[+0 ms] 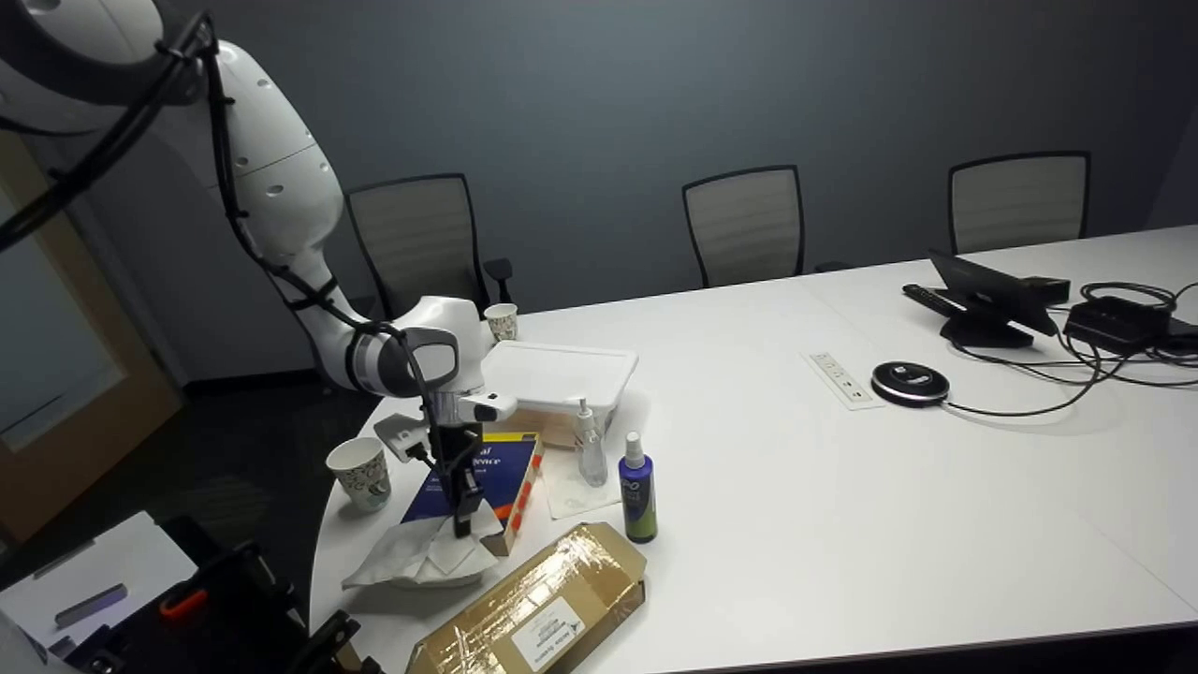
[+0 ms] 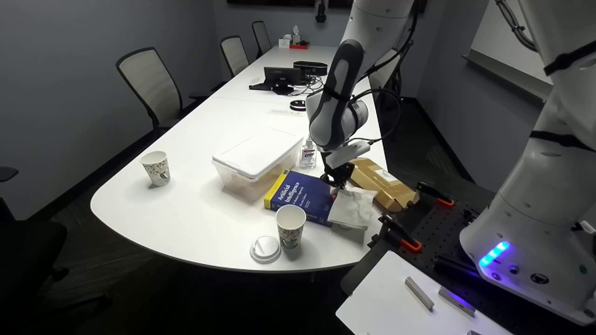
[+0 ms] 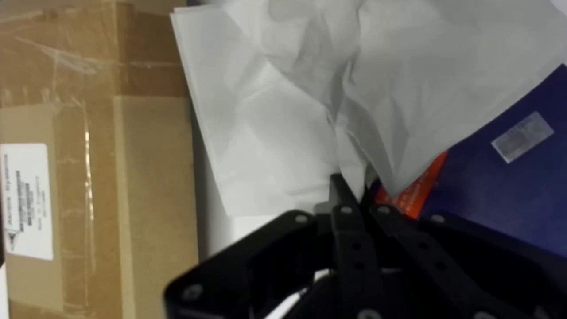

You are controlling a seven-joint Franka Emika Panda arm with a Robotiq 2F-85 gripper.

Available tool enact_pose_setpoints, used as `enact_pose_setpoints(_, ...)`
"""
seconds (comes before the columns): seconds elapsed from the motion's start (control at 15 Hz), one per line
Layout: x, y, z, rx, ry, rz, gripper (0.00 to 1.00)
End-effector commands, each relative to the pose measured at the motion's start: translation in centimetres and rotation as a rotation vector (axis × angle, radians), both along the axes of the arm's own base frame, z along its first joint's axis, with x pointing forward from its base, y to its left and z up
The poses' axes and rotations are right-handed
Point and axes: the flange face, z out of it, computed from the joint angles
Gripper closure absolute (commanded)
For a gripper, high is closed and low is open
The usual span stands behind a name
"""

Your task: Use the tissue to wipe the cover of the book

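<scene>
The book, dark blue with a yellow band and an orange strip, lies flat on the table in both exterior views (image 1: 513, 463) (image 2: 302, 191). It also shows at the right of the wrist view (image 3: 500, 190). The white tissue (image 3: 398, 66) is creased and overlaps one end of the book; it spreads past that end in both exterior views (image 1: 402, 552) (image 2: 351, 209). My gripper (image 3: 354, 190) points down at the book's edge, its fingers shut on a pinched fold of the tissue. It also shows in both exterior views (image 1: 462, 524) (image 2: 339, 184). The tissue hides the book's corner.
A long tan packet (image 1: 552, 599) lies beside the tissue. A lidded white box (image 1: 562, 370), a clear pump bottle (image 1: 591, 454) and a blue spray bottle (image 1: 638, 496) stand near the book. A paper cup (image 2: 291, 228) and its lid (image 2: 265, 249) are close to it.
</scene>
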Motion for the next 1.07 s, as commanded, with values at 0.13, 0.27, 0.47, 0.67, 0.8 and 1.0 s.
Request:
enact_pose_setpoints(0.13,-4.0,-1.8,2.7,-0.012,0.086,-0.097,0.99)
enact_pose_setpoints(0.27,-5.3,-3.0,2.2,-0.007,0.132,-0.144,0.99)
enact_pose_setpoints(0.47,-6.1,-4.3,1.4,0.015,0.139,-0.205,0.95)
enact_pose_setpoints(0.67,-5.9,-4.8,1.6,0.058,0.119,-0.256,0.68)
enact_pose_setpoints(0.8,-5.5,-4.8,1.9,0.069,0.099,-0.277,0.53)
enact_pose_setpoints(1.0,-4.7,-4.2,3.3,0.077,0.073,-0.271,0.31)
